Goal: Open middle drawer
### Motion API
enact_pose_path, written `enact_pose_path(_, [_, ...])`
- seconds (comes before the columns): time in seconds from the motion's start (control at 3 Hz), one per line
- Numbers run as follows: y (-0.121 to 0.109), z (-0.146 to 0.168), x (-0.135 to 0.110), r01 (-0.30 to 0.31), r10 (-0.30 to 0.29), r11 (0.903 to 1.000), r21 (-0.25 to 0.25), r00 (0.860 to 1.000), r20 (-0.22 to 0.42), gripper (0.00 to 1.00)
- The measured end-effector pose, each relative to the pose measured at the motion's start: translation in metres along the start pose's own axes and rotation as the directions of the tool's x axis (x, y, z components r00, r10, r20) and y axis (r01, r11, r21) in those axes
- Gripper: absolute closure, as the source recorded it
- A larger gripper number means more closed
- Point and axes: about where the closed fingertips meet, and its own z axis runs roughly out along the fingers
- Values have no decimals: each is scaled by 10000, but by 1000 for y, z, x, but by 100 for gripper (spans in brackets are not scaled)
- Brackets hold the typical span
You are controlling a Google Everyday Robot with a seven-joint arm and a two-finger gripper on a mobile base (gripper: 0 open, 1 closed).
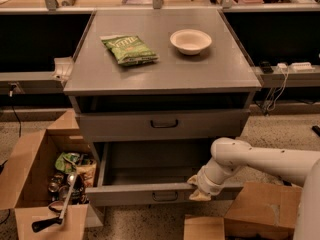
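Though maybe in contact, gripper (200,192) at middle drawer's (125,195) front edge.

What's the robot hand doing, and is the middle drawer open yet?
Hand at the front of the middle drawer, right end. Drawer pulled far out. Cardboard boxes on the floor on both sides, none blocking.

on the table (165,76) the chip bag (130,49) lies left of the bowl (190,41). the tool (199,190) is at the right end of the middle drawer (125,195) front; a box (27,176) stands left.
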Motion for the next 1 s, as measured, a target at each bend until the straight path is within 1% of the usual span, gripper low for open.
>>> enact_pose_path(0.67, [0, 0, 0, 0, 0, 10000, -1, 10000, 0, 27])
enact_pose_path(1.0, [0, 0, 0, 0, 0, 10000, -1, 10000, 0, 0])
